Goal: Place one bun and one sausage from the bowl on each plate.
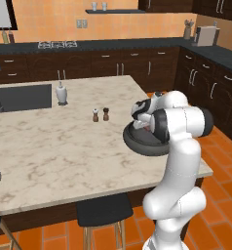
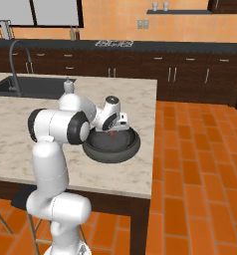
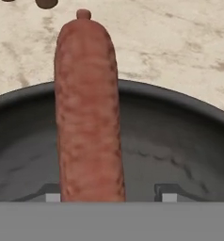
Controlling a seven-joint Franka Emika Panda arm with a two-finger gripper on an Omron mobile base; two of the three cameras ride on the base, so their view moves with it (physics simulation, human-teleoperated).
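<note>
The gripper (image 3: 104, 196) stood low in the bowl (image 3: 180, 141), jaws astride a sausage (image 3: 88, 108) lying lengthwise; whether they had clamped could not be told. The sausage sat nearer one finger, so an uneven close might roll or tilt it free.

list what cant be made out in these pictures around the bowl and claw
- Left base view: the right part of the bowl, hidden behind the arm.
- Right base view: the bowl's contents, covered by the hand; just a red speck shows under the claw.
- Hand view: the sausage lies between the fingertips, but contact is cut off at the bottom edge.
- Buns and plates: not made out.
</note>
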